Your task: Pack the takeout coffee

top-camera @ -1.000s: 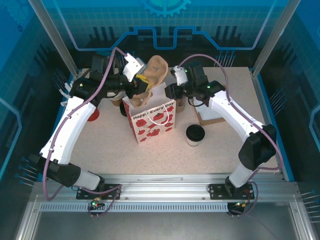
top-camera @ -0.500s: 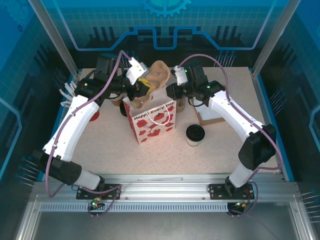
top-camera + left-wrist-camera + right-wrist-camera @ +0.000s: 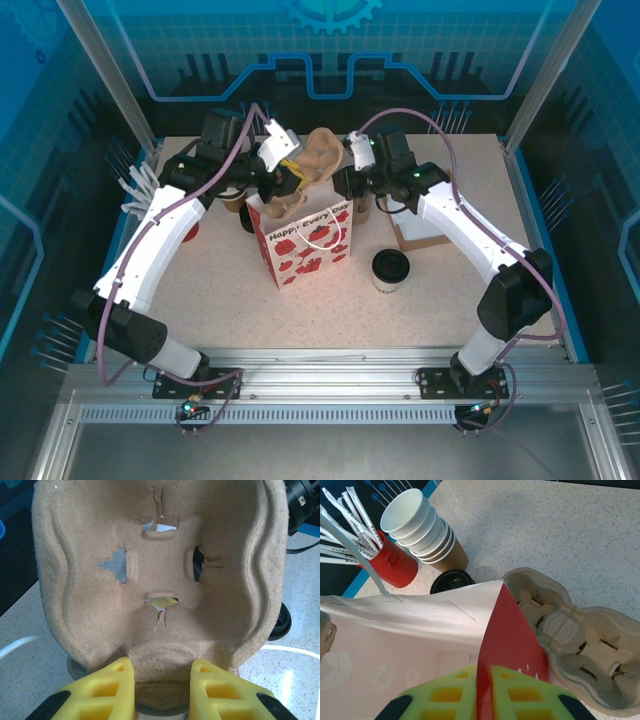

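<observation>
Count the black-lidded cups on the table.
1. The cup stands right of the bag; only a loose black lid sits left of it, beside the stacked white cups. More may be hidden.

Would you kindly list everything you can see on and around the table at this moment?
paper bag: one, red and white, upright mid-table
takeout coffee: one, pale cup with black lid, on the table right of the bag
black lid: one, black, left of the bag beside the cup stack
cup stack: one stack, white inside and brown outside, left of the bag
red holder: one, red, full of white wrapped sticks, next to the cup stack
held cup carrier: one, brown, above the bag's mouth
spare cup carrier: one, brown, lying on the table right of the bag
table: one, pale speckled
left hand: yellow fingers, gripping the held cup carrier
right hand: yellow-green fingers, pinching the bag's edge
</observation>
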